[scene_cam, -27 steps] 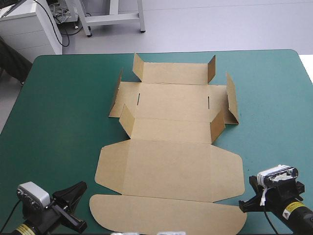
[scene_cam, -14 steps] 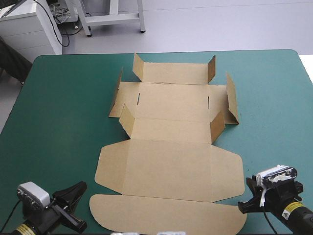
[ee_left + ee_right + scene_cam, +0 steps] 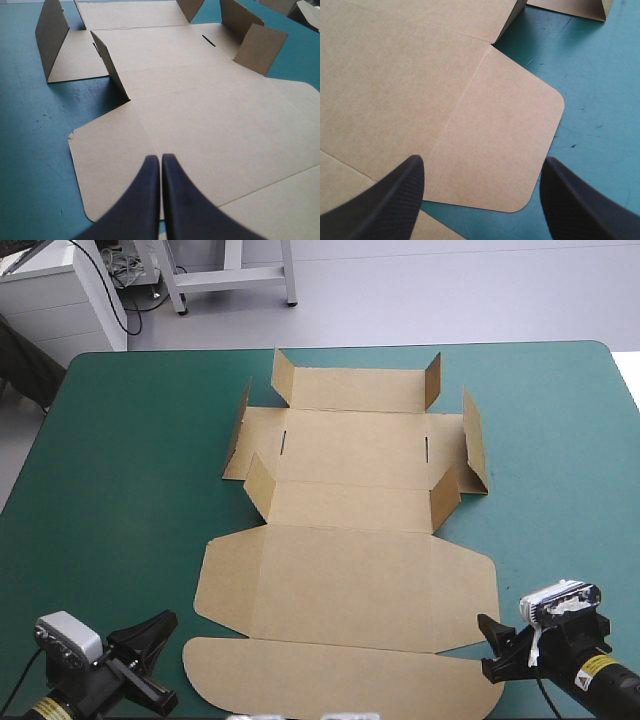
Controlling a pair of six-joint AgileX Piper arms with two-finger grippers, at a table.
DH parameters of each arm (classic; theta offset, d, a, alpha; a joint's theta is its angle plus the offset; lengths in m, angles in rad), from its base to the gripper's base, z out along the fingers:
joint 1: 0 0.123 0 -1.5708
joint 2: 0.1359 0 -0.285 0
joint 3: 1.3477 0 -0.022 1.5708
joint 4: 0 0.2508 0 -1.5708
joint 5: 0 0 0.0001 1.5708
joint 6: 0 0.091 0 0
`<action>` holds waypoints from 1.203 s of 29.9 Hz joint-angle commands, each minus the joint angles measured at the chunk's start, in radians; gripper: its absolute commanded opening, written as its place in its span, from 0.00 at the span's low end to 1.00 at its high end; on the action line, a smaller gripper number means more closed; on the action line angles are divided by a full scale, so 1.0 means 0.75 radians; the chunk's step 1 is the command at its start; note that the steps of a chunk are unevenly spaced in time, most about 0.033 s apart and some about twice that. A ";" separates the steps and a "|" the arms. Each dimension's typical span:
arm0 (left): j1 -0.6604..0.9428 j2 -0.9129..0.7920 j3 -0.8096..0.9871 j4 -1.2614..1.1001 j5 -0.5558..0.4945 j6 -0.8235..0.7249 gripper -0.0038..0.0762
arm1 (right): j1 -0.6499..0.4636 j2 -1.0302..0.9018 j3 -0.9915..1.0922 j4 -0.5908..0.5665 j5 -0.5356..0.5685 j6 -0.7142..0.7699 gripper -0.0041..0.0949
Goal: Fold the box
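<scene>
The brown box point(image 3: 350, 570) lies as a cut sheet in the middle of the table, its big lid panels flat toward me and several small flaps raised at the far half. My left gripper point(image 3: 160, 628) hovers shut at the near left corner of the sheet; in its own view the black fingers point(image 3: 150, 190) meet in one point over the box point(image 3: 200, 115). My right gripper point(image 3: 490, 648) stands open at the near right corner. Its own view shows the right gripper point(image 3: 482, 165) spread over the rounded side flap point(image 3: 505, 140) of the box point(image 3: 395, 75), holding nothing.
Bare teal-green cover point(image 3: 130, 490) stretches left and right of the sheet out to the table's edges. The raised flaps point(image 3: 52, 35) stand ahead of the left gripper, a short way off.
The right gripper's fingers have spread from shut to open, and it has edged slightly toward the box's near right corner. The left arm and the box have not moved.
</scene>
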 commanded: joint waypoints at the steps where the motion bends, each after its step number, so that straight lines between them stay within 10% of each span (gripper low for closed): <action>1: -0.005 0.020 -0.033 0.018 -0.089 0.001 0.04 | 0.003 0.024 -0.107 0.014 -0.019 0.017 0.67; 28: -0.005 0.020 -0.035 0.057 -0.088 0.003 0.04 | 0.001 1.173 -0.999 -0.143 0.132 0.145 0.60; 36: -0.005 0.020 -0.035 0.057 -0.088 0.003 0.04 | -0.001 1.515 -1.279 -0.184 0.368 0.143 0.59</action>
